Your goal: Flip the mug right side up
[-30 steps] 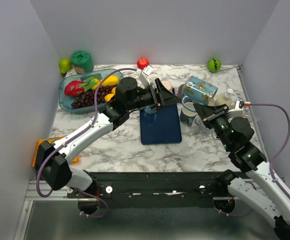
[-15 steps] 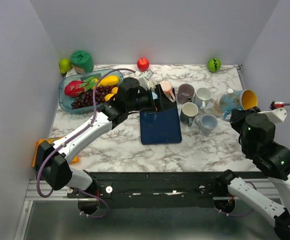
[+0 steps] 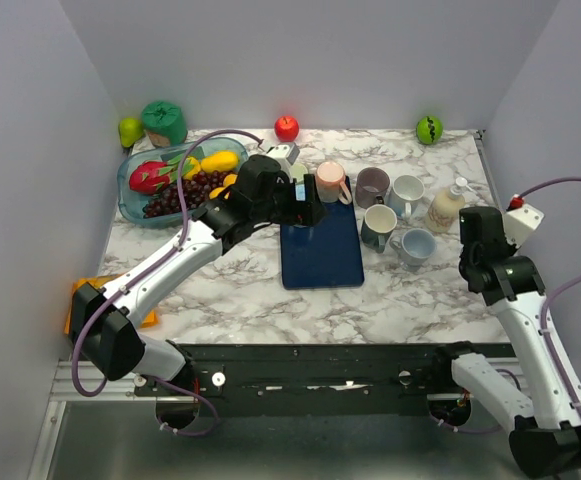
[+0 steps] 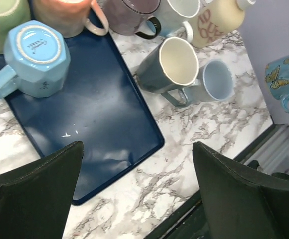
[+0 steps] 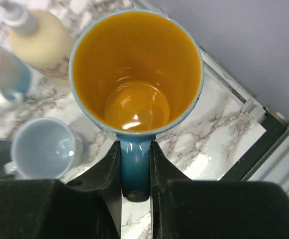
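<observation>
My right gripper (image 5: 134,149) is shut on the handle of a teal mug (image 5: 137,74) with an orange inside. The mug's mouth faces up at the wrist camera, and it hangs over the table's right edge. In the top view the right gripper (image 3: 478,235) hides the mug. The mug's butterfly-patterned side shows in the left wrist view (image 4: 286,74). My left gripper (image 4: 137,145) is open and empty above the blue tray (image 4: 99,129), also seen from the top (image 3: 315,200). A light blue octagonal mug (image 4: 32,52) stands upside down on the tray.
Upright mugs stand right of the tray: purple (image 3: 372,185), white (image 3: 407,190), dark grey (image 3: 378,227), pale blue (image 3: 417,245). A cream soap bottle (image 3: 445,208) stands by them. A fruit bowl (image 3: 170,185) is at the back left. The table's metal edge (image 5: 246,107) is close.
My right arm has swung from the mug cluster to the right edge with the teal mug, turning its mouth from sideways to up. The left gripper has drawn back slightly.
</observation>
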